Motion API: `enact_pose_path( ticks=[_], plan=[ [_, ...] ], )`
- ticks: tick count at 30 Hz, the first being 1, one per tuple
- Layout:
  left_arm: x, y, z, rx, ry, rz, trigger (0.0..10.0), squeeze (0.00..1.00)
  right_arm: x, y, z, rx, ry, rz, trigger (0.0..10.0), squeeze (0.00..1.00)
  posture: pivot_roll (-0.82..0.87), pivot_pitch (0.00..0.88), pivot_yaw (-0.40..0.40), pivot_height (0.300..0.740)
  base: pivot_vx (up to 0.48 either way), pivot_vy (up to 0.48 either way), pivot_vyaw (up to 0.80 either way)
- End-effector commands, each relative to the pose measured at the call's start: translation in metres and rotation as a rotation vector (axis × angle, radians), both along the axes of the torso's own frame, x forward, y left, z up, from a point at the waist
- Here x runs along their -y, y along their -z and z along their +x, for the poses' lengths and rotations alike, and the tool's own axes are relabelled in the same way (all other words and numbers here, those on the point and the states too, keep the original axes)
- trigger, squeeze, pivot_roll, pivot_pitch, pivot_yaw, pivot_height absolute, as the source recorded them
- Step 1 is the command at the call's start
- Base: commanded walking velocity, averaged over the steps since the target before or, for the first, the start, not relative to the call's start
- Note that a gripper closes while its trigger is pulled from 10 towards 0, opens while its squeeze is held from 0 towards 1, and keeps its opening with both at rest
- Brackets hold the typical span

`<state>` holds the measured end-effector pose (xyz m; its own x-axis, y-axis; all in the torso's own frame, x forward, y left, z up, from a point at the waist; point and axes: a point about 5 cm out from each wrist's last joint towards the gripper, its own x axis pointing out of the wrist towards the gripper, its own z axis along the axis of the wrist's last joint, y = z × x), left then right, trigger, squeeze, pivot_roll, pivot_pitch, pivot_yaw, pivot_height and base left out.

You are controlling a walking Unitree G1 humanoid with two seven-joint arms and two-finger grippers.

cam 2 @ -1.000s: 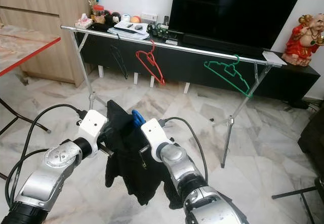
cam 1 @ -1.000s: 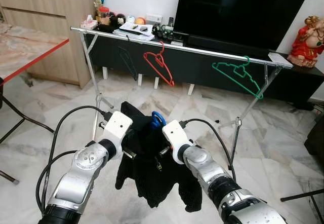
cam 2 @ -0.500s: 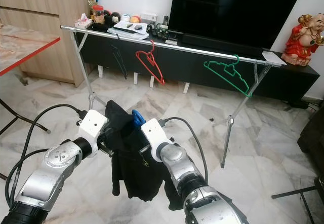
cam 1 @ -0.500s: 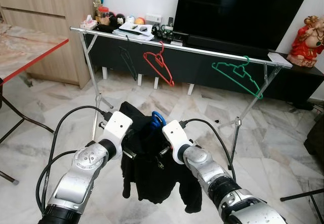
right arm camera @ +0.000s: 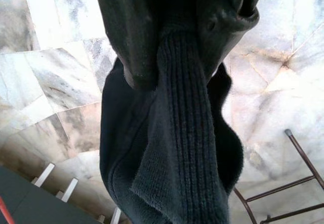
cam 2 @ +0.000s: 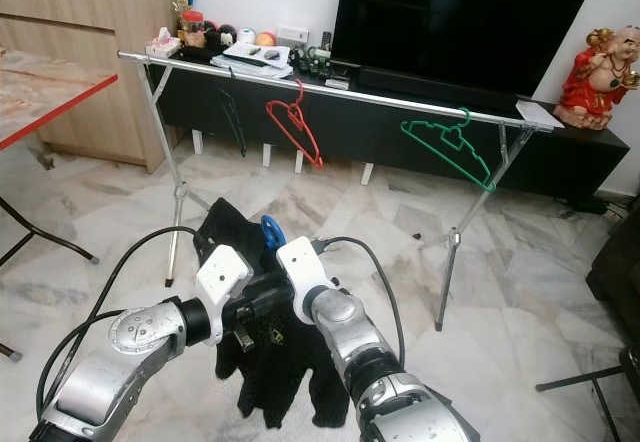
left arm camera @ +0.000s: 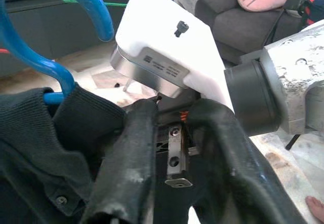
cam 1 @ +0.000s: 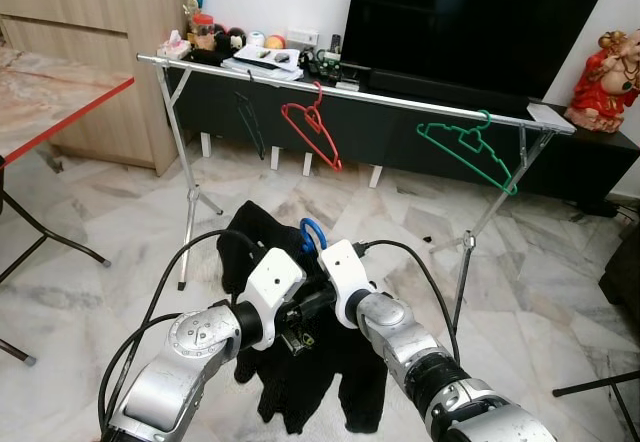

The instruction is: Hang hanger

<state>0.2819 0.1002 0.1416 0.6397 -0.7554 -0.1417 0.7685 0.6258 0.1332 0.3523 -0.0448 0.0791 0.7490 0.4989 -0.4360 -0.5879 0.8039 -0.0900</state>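
Observation:
A blue hanger (cam 1: 311,233) carries a black knit garment (cam 1: 320,382) low in front of me. My right gripper (right arm camera: 182,57) is shut on the garment's ribbed cloth just below the hanger's hook. Pressed close against the right wrist's white housing, my left gripper (left arm camera: 174,107) is open, with the garment's collar and the blue hook (left arm camera: 50,57) beside one finger. Beyond them the silver drying-rack rail (cam 1: 400,95) runs across the room, holding a black hanger (cam 1: 250,122), a red hanger (cam 1: 312,134) and a green hanger (cam 1: 470,152).
The rack's legs (cam 1: 185,202) stand on the marble floor. Behind it are a dark TV console (cam 1: 420,132) with small clutter and a red statue (cam 1: 605,82). A red-edged table (cam 1: 60,112) is at the left, and a dark stand foot (cam 1: 600,387) at the lower right.
My left gripper has moved right, from the garment's left shoulder to beside the right wrist. The garment still hangs about as spread out and as high as before.

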Motion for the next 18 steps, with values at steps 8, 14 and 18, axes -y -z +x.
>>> enact_pose_path(
  ticks=[8, 14, 18],
  plan=[
    [-0.003, -0.005, -0.007, 0.014, 0.081, 0.019, 10.0, 0.00, 0.009, -0.010, 0.008, 0.039, -0.012, -0.008, 0.0, 0.00, 0.17, 0.000, -0.156, 0.740, 0.000, 0.000, 0.00],
    [-0.035, -0.001, -0.008, -0.012, 0.033, 0.123, 10.0, 0.00, 0.035, -0.016, 0.018, 0.065, 0.051, -0.071, 0.0, 0.00, 0.17, 0.000, -0.160, 0.740, 0.000, 0.000, 0.00],
    [-0.044, 0.006, -0.008, -0.021, 0.012, 0.210, 10.0, 0.00, 0.040, -0.017, 0.019, 0.064, 0.061, -0.078, 0.0, 0.00, 0.18, 0.000, -0.158, 0.740, 0.000, 0.000, 0.00]
  ],
)
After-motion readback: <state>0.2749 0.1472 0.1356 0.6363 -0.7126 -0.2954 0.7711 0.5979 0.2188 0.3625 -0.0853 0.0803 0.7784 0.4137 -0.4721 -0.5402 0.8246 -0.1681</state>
